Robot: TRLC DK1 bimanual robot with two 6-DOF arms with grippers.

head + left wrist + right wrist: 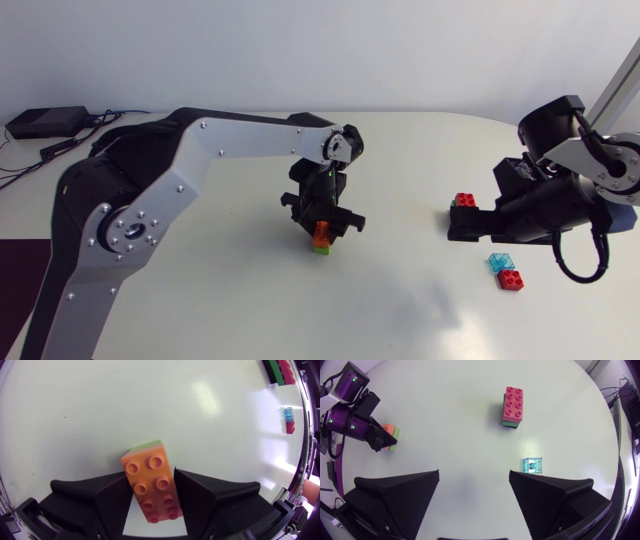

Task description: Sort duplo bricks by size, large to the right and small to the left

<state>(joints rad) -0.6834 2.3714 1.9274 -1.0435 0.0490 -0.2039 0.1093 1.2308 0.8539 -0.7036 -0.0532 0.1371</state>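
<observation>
Orange eight-stud duplo brick [152, 487] fills the near part of the left wrist view. It is clamped between the two black fingers of the left gripper [150, 474], with one finger pressed against each long side. The orange brick sits studs-up on top of a green brick [150, 444], of which only a thin edge shows beyond it. Whether this stack touches the white table [75, 410] or hangs just above it cannot be told. From overhead, the left arm [200, 160] comes in from the left and reaches to the middle of the table, its gripper pointing down over the stack. The right arm [590, 160] is at the right side of the table. The right gripper [474, 474] has its fingers spread wide apart with only bare table between them. Ahead of it, well apart from the fingers, lies a red eight-stud brick [513, 404] stacked on a second green brick [511, 424]. A small clear blue brick [532, 465] lies near the tip of one finger. Overhead, a small red brick [511, 280] lies just beside the clear blue one.
</observation>
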